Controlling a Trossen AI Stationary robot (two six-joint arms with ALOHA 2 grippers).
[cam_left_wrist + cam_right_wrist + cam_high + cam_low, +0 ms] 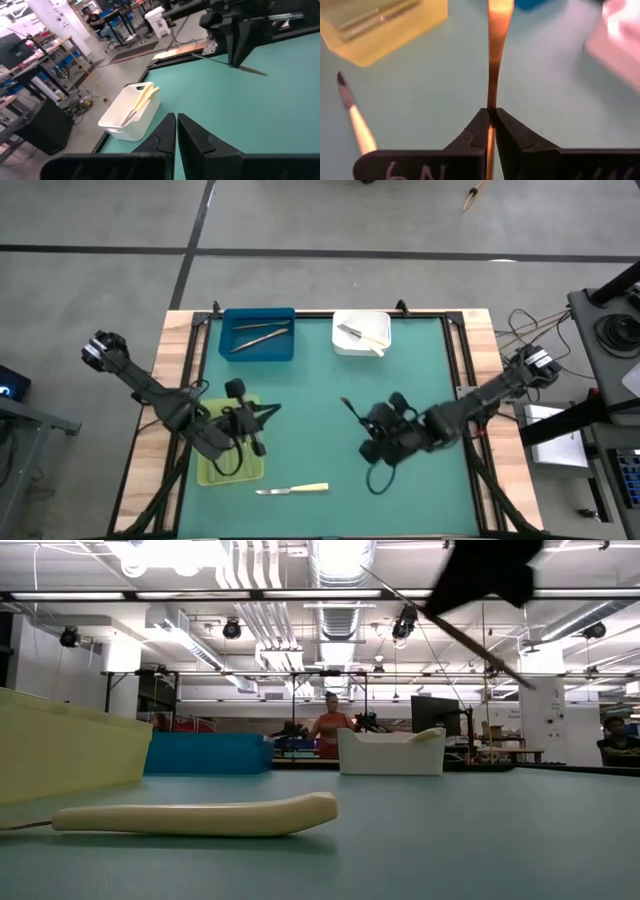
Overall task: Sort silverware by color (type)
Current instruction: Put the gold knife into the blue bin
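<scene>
**A:** so where's everything? We see the right hand (490,131) clamped on a slim metal utensil (496,60), lifted off the green worktop (400,380) around 4 o'clock of centre.

**B:** yep, and the left hand (176,131) is shut with nothing in it, sitting over the yellow-green tray (215,468) at 8 o'clock. A yellow-handled knife (292,489) lies loose at 6. Blue tray (258,350) at 11 holds copper-coloured pieces, white tray (361,333) at 12 has yellow-handled ones.
</scene>
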